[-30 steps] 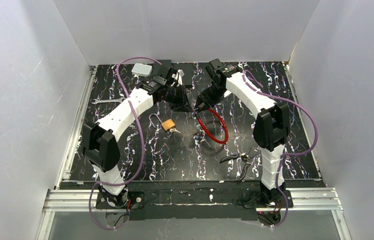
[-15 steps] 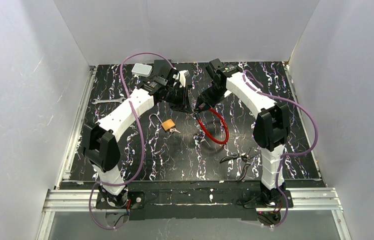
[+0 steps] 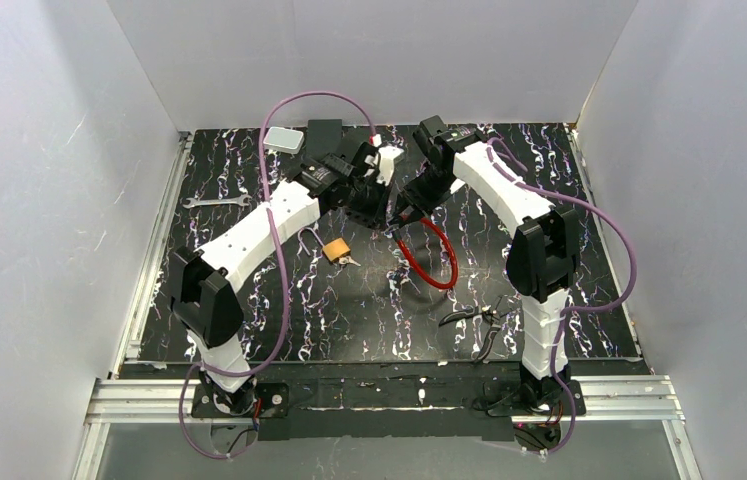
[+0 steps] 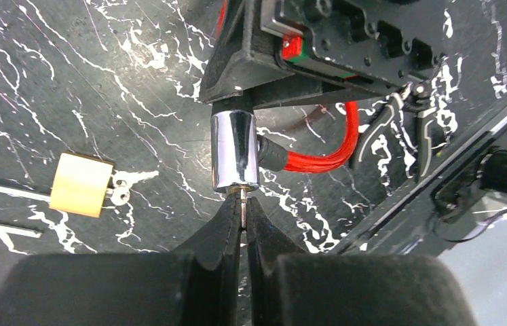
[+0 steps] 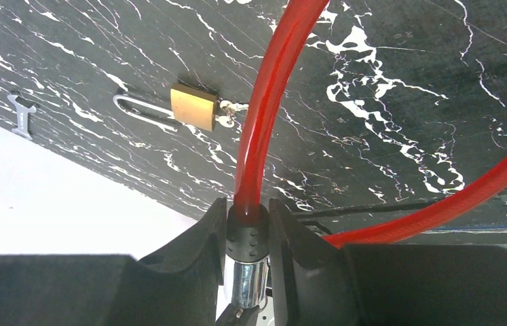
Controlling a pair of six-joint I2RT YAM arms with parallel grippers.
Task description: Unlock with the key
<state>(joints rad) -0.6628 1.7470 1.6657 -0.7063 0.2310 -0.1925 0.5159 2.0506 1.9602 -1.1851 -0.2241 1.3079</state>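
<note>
Pinching the key [image 4: 243, 198] between tightly closed fingers, the left gripper [image 4: 242, 212] is holding its tip in the keyhole end of the chrome lock barrel [image 4: 235, 151]. The right gripper [image 5: 247, 227] is clamping the barrel's black collar at the table's far middle. Insertion seems to be done, and the move now underway is a twist about the barrel's axis. In the left wrist view that axis is running twelve to six, with the keyhole facing six and the red cable [image 5: 264, 102] leaving toward three.
</note>
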